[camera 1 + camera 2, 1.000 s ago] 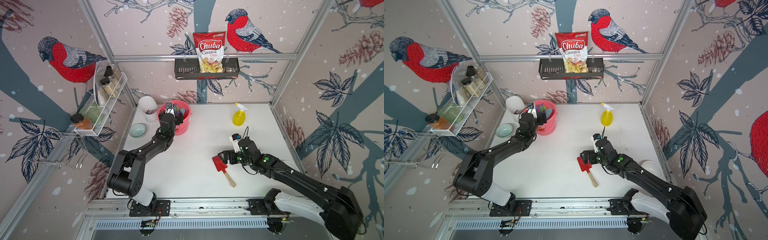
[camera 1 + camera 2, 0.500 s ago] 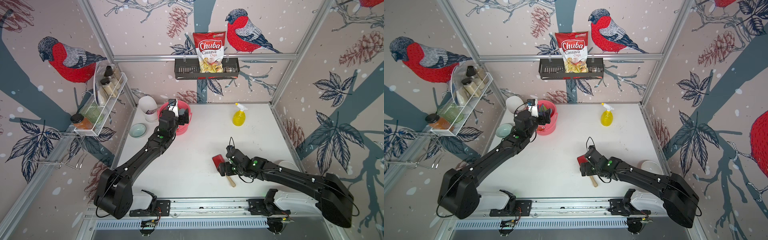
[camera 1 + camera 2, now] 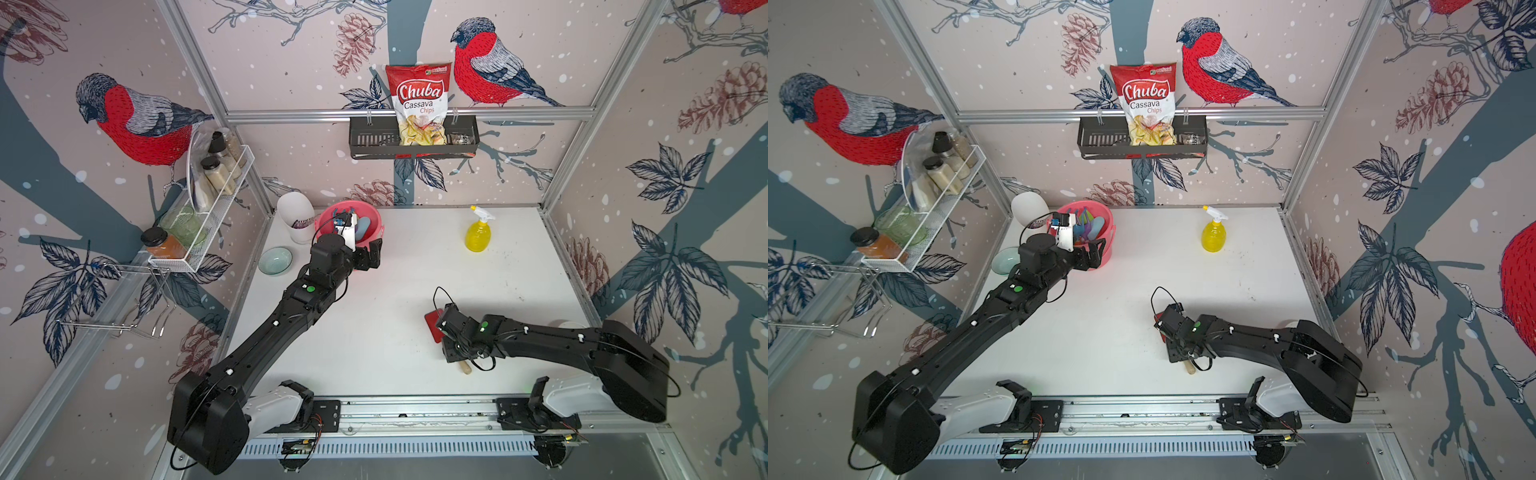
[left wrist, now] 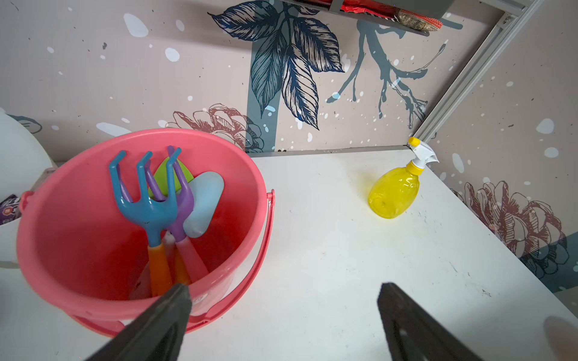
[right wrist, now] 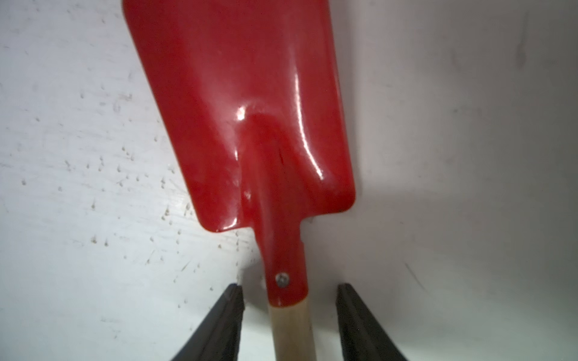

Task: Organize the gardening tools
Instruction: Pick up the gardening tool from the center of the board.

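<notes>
Shovel [image 5: 244, 125] lies flat on the table [image 5: 78, 187] near the front, red blade toward the middle and wooden handle end toward the front rail. In both top views the right arm covers most of it, so only a blade edge [image 3: 433, 328] and the handle tip show. The right claw [image 5: 289, 287] is down at the handle with its jaws apart, one on each side of the wood just below the red socket. A gap shows on both sides, so nothing is clamped. The left claw [image 4: 283, 289] hangs empty with its jaws spread wide just in front of the bucket [image 4: 62, 234], which stands at the back left. In the left wrist view one finger [image 4: 175, 300] overlaps its near rim. Inside it, heads up, stand the blue fork [image 4: 147, 209], purple fork [image 4: 181, 203], green trowel [image 4: 165, 175] and pale trowel [image 4: 203, 203]. The bottle [image 4: 394, 193] stands upright toward the back right, well apart from both arms.
</notes>
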Robot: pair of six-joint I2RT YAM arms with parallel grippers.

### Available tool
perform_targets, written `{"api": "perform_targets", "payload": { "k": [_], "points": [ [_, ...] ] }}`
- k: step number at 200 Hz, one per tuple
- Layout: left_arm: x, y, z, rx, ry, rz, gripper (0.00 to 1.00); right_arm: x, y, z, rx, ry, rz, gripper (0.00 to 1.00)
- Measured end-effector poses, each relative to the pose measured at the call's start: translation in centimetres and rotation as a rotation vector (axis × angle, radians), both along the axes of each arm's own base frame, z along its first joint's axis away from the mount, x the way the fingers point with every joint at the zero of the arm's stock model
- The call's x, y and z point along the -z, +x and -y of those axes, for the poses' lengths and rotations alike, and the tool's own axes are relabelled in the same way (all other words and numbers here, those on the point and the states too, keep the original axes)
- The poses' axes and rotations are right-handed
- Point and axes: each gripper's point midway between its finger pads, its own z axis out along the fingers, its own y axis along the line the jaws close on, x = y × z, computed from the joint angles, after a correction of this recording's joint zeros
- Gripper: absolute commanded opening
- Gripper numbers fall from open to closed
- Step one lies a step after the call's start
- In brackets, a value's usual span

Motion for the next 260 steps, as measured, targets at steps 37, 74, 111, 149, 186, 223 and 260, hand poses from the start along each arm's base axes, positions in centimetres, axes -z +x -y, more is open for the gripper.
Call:
{"api": "perform_targets", "payload": {
  "k": [37,74,111,149,186,223,260],
  "points": [
    [0.1,-1.0,-0.2,0.010,-0.018,-0.009,0.97,0.1,0.5,-0.3,0.001,-0.013,0.016,0.12],
    [0.8,-1.6,-0.3,0.013,-0.021,-0.038,0.97,-0.1,0.6,-0.3,0.005,-0.008,0.017,0.00],
    [1.5,-2.6,0.3,0.057,-0.059,-0.069,0.97,-2.4,1.5,-1.1,0.016,0.031,0.067,0.00],
    [2.8,-4.4,1.4,0.146,-0.093,-0.112,0.97,-8.2,4.2,-2.4,0.064,0.177,0.256,0.00],
    [2.0,-6.1,2.8,0.258,-0.136,-0.098,0.96,-14.6,6.4,-2.8,0.130,0.359,0.459,0.00],
    [2.0,-8.8,6.2,0.500,-0.218,-0.125,0.93,-20.1,7.5,-3.3,0.125,0.511,0.657,0.00],
    [1.5,-11.8,9.1,0.722,-0.269,-0.134,0.90,-24.4,8.4,-3.5,0.124,0.610,0.815,0.00]
  ]
}}
